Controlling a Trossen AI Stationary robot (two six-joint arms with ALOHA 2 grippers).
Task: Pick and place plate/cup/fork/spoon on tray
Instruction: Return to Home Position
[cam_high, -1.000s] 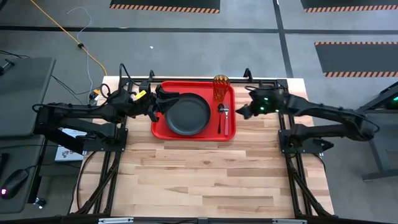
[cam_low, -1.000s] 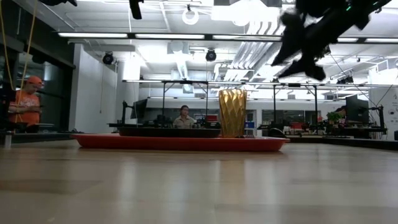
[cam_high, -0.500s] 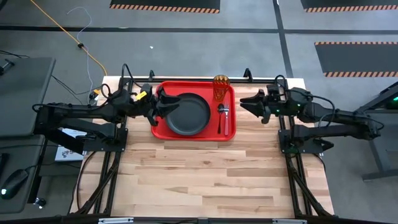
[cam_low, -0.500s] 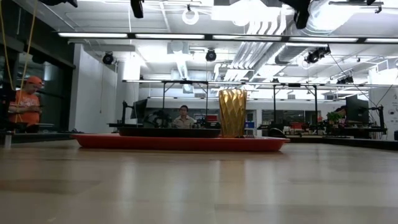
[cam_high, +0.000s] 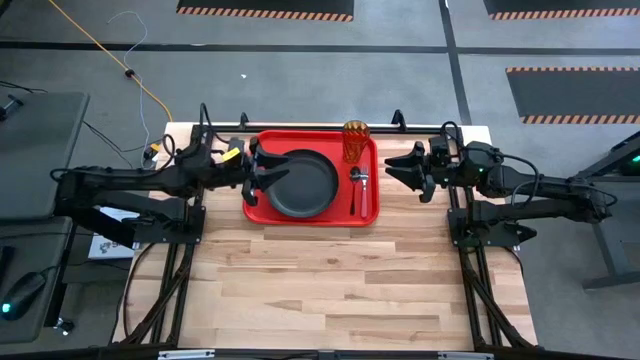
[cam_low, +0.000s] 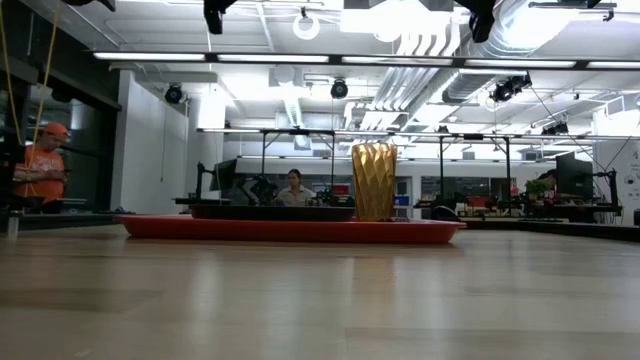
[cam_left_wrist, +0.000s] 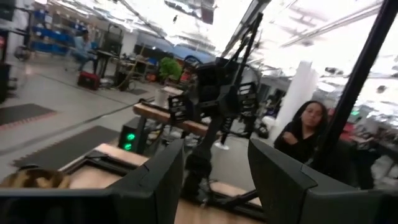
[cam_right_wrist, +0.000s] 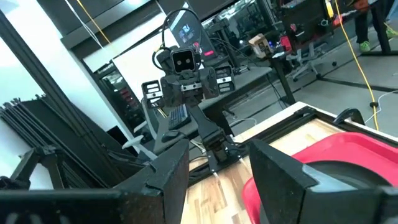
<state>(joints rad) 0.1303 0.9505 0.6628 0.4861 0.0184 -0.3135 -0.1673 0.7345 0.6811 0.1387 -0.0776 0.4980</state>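
Note:
The red tray (cam_high: 258, 212) lies at the table's far middle. On it rest the black-grey plate (cam_high: 300, 185), the amber cup (cam_high: 355, 141) standing at the far right corner, and the dark spoon (cam_high: 352, 198) beside the fork (cam_high: 362, 181) along the right side. The tray (cam_low: 290, 230), plate (cam_low: 272, 212) and cup (cam_low: 374, 181) also show in the low view. My left gripper (cam_high: 262, 170) is open and empty, raised over the tray's left edge. My right gripper (cam_high: 400, 172) is open and empty, raised just right of the tray.
Bare wooden tabletop (cam_high: 330, 280) spreads from the tray to the near edge. Black frame rails run along the table's far edge (cam_high: 320, 128). People show in the room beyond the table (cam_low: 295, 187).
My right gripper has risen from low beside the tray's right side and drawn back toward the table's right edge, tipping up to about level; it has left the low view except at the top. The things on the tray have stayed put.

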